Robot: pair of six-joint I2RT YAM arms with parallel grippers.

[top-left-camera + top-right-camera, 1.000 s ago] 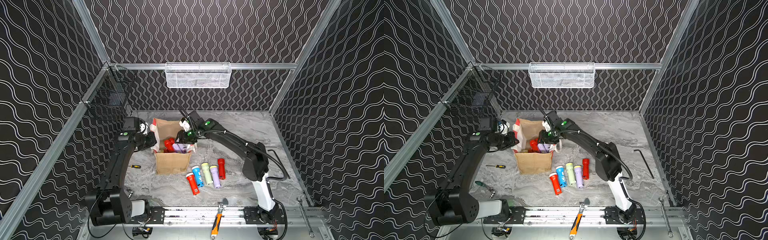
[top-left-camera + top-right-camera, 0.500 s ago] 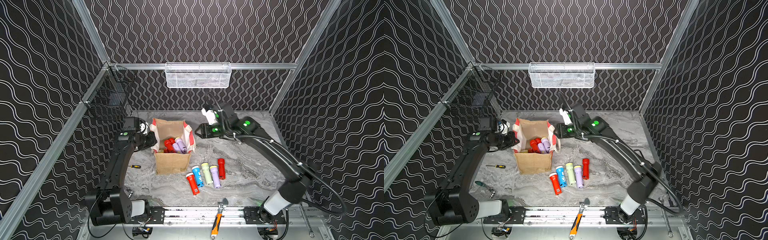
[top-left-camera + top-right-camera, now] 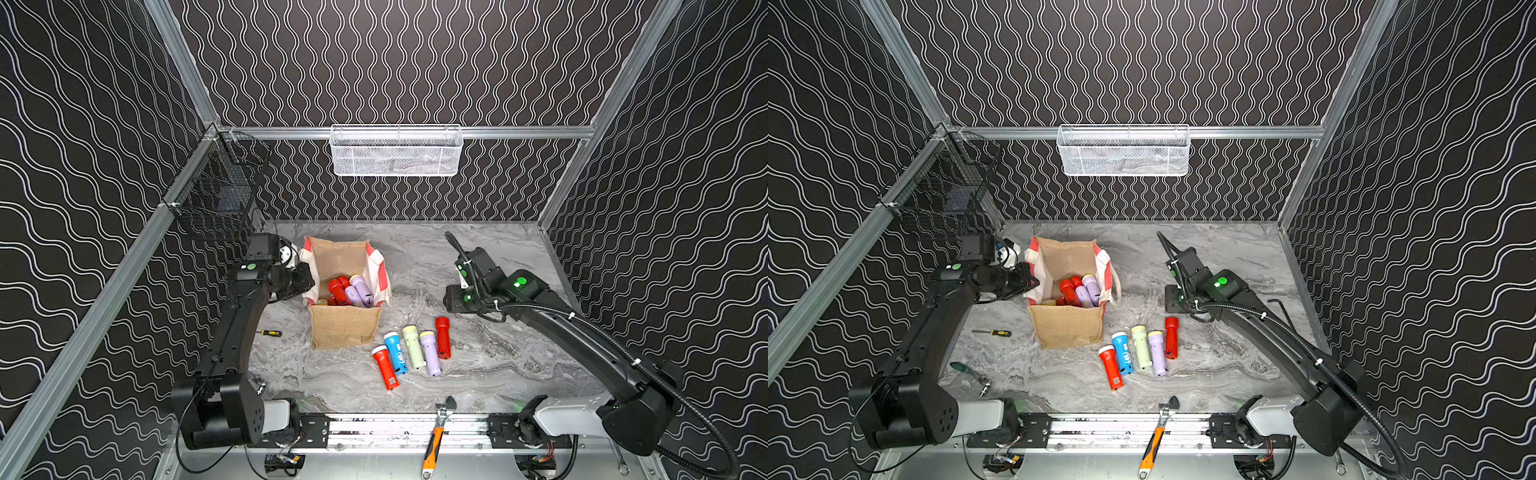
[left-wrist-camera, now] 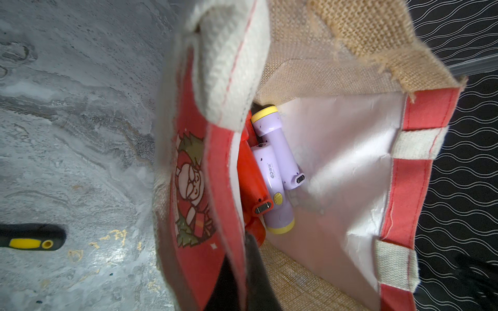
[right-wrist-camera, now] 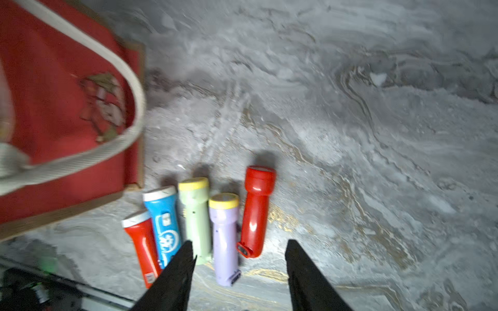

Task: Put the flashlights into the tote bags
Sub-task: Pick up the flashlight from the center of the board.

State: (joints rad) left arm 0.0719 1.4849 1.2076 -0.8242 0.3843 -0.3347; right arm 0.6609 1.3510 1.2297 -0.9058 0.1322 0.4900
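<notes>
Grey marbled tabletop (image 3: 478, 257); tote bag (image 3: 345, 332), five loose flashlights (image 3: 414, 349) beside it, small screwdriver (image 3: 270, 333)

Tote bag (image 3: 345, 332): coarse tan burlap with a rough open weave, frayed along the top edge. The red and white side panels are thick, matt woven cloth.
Bag lining (image 4: 336, 161): smooth whitish sheet, creased, with a faint sheen.
Handle (image 5: 136, 88): white ribbed woven cord.
Flashlights (image 5: 256, 212): smooth hard plastic. The red ones are glossy; the lilac and pale green ones look duller.
Table (image 3: 419, 253): grey marbled stone look, matt.
White mesh basket (image 3: 395, 156): fine metal mesh, painted white.
Wrench (image 3: 436, 434): bare metal head, orange coated handle.
</notes>
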